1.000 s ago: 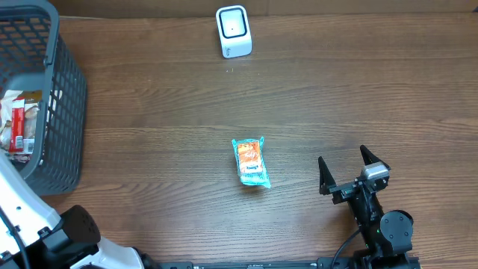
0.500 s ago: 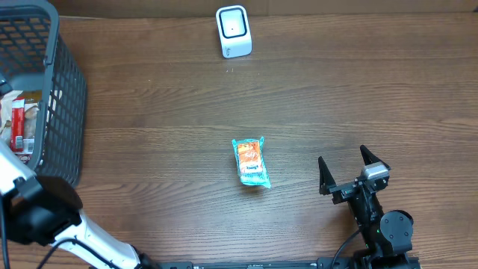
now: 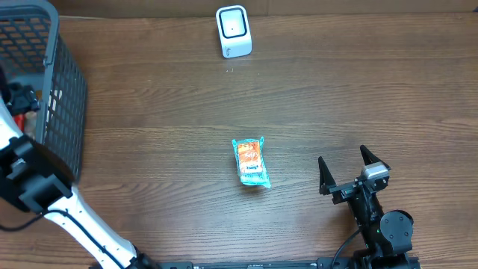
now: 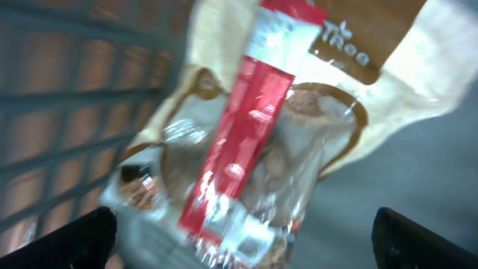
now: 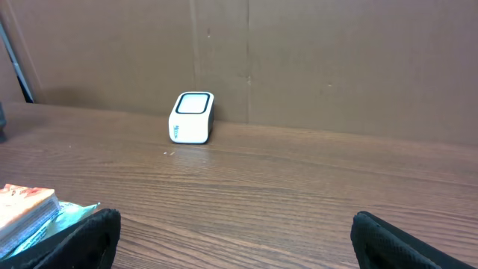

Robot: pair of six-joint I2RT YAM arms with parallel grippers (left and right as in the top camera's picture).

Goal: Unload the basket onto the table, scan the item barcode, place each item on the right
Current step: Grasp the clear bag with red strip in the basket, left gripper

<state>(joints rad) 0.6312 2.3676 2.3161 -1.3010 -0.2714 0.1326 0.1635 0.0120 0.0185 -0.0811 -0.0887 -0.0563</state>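
White left arm (image 3: 78, 223) with black joints; black right arm (image 3: 371, 211), 2 pointed fingers (image 3: 324, 176), silver block (image 3: 374, 173)

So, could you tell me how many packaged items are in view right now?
3. A teal-and-orange packet lies mid-way across the table; inside the basket, a red stick pack lies on a clear snack bag. The basket may hide more.

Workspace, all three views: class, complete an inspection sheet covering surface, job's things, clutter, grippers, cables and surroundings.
Surface: wooden table.
Job's things: white scanner at far edge; snack packet mid-table; grey basket at left holding packets.
Clutter: nothing seen.
Grippers: left gripper open, over the basket's packets; right gripper open, empty.
Cables: black cable by right arm's base.
Surroundings: brown cardboard wall behind.
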